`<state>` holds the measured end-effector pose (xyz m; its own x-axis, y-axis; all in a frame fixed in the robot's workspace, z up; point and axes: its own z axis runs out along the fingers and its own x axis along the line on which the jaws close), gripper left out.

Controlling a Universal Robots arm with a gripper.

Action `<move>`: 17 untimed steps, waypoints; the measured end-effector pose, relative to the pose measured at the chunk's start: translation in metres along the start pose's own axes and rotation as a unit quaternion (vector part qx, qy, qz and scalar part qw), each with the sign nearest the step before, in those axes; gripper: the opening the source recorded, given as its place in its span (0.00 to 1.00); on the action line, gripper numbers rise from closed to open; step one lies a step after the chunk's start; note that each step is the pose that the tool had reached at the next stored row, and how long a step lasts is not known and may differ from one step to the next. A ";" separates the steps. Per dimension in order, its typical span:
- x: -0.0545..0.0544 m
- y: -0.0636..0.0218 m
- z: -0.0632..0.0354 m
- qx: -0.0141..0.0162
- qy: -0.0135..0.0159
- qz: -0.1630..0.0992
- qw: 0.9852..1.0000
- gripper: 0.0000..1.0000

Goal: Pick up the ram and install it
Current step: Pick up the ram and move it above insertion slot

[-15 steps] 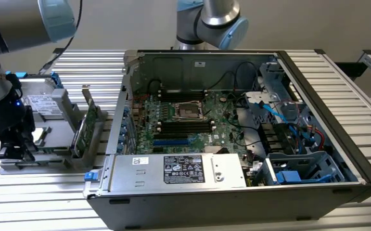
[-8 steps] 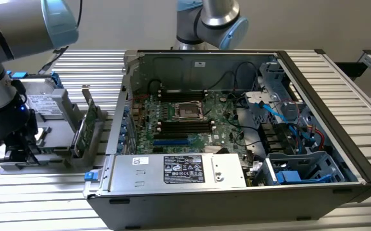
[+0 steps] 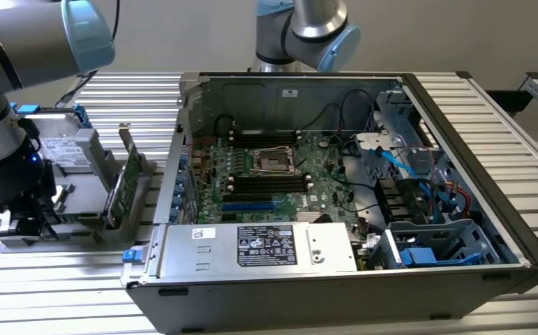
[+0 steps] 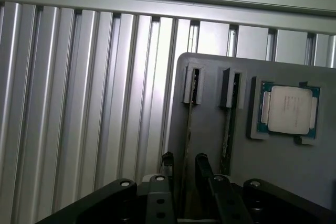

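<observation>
In the wrist view the ram (image 4: 188, 129) stands on edge in a slot of the grey holder (image 4: 210, 77), seen as a thin green line. A second stick (image 4: 228, 129) stands in the neighbouring slot. My gripper (image 4: 184, 162) is open, one dark finger (image 4: 167, 162) on each side of the first stick, with a gap to the other finger (image 4: 202, 165). In the exterior view the gripper (image 3: 22, 216) is low over the holder (image 3: 82, 202) at the exterior view's left, beside the open computer case (image 3: 343, 181). Black memory slots (image 3: 269, 185) lie on the motherboard near the CPU socket (image 3: 273, 159).
A CPU chip (image 4: 290, 109) sits in a recess of the holder. A tall green expansion card (image 3: 124, 183) and a silver hard drive with blue rails (image 3: 64, 148) stand in the holder. Ribbed aluminium table (image 4: 79, 87) surrounds it. The power supply (image 3: 259, 248) and cables (image 3: 390, 157) crowd the case, and a second arm (image 3: 306, 28) stands behind it.
</observation>
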<state>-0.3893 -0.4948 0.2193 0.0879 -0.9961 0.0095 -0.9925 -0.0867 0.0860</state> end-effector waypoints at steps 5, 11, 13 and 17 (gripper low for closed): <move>0.000 -0.0006 0.0077 0.000 0.000 0.000 1.000 0.31; 0.000 -0.0016 0.0186 0.000 -0.003 0.000 1.000 0.31; 0.000 -0.0019 0.0223 0.000 -0.005 0.000 1.000 0.31; 0.000 -0.0022 0.0256 0.001 -0.008 -0.001 1.000 0.31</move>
<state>-0.3893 -0.4948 0.1936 0.0878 -0.9961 -0.0060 -0.9925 -0.0880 0.0847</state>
